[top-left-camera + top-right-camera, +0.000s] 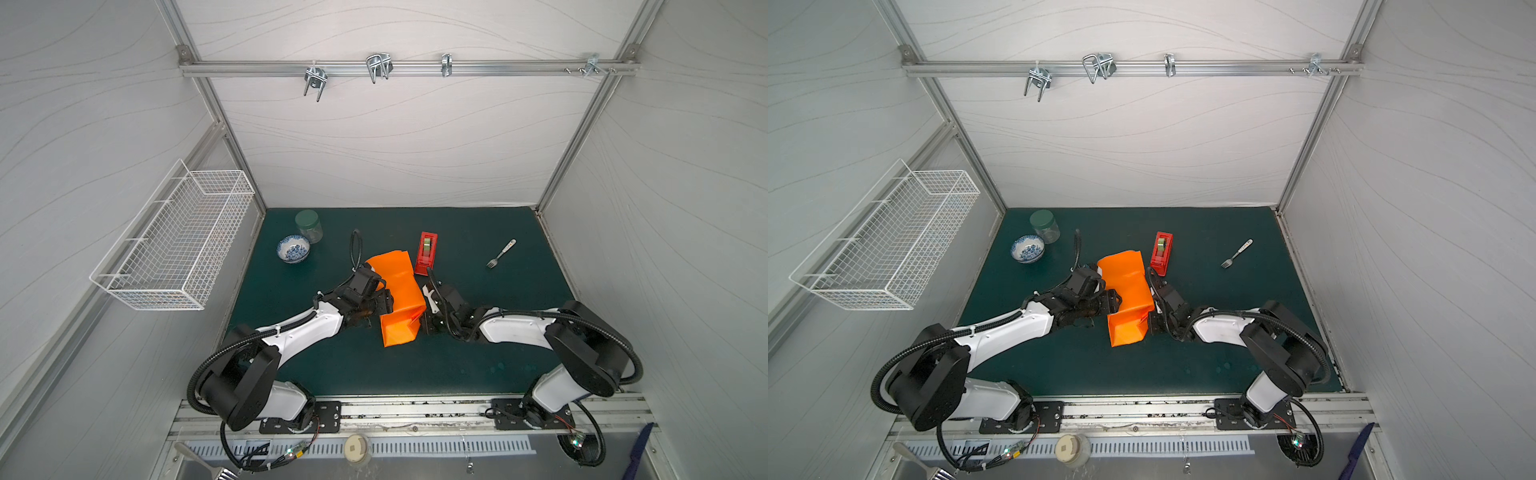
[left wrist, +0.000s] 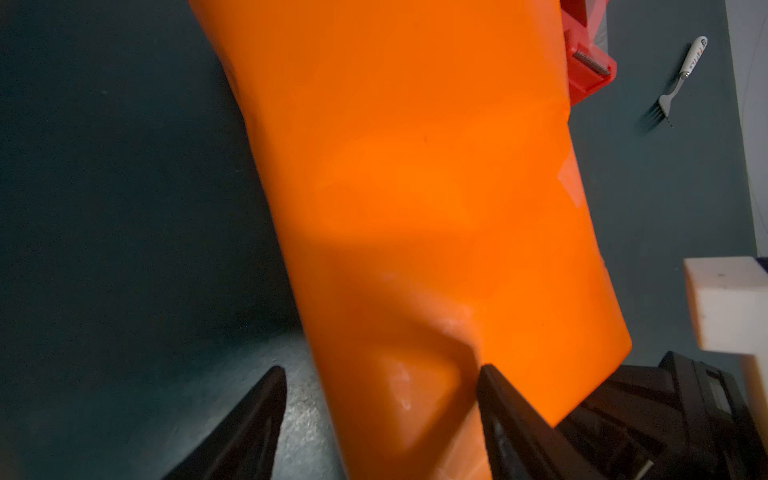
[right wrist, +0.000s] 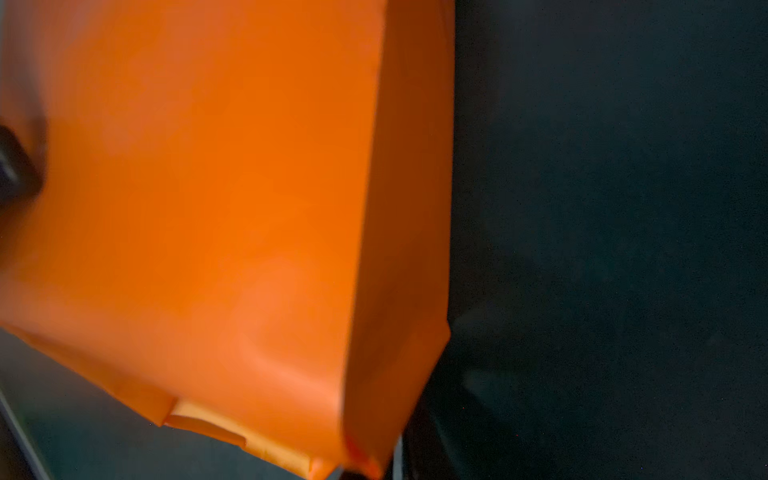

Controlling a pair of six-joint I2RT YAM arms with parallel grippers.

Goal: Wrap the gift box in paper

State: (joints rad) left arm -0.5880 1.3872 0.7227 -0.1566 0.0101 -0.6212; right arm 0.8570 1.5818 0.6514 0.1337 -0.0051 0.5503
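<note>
The orange paper (image 1: 401, 299) (image 1: 1127, 299) lies as a folded, creased bundle mid-mat, between my two grippers. The gift box is hidden; only paper shows. My left gripper (image 1: 386, 305) (image 2: 382, 370) is open at the bundle's left side. A fold of paper (image 2: 415, 187) stands between its fingers: one finger (image 2: 498, 399) touches it, the other is clear over bare mat. My right gripper (image 1: 424, 322) (image 3: 361, 473) is at the bundle's right edge, shut on a corner of the paper (image 3: 208, 208), which runs down into its jaws.
A red tape dispenser (image 1: 427, 253) stands just behind the paper. A fork (image 1: 501, 253) lies at the back right. A blue-patterned bowl (image 1: 293, 248) and a green-lidded jar (image 1: 309, 225) sit at the back left. A white wire basket (image 1: 174, 237) hangs on the left wall.
</note>
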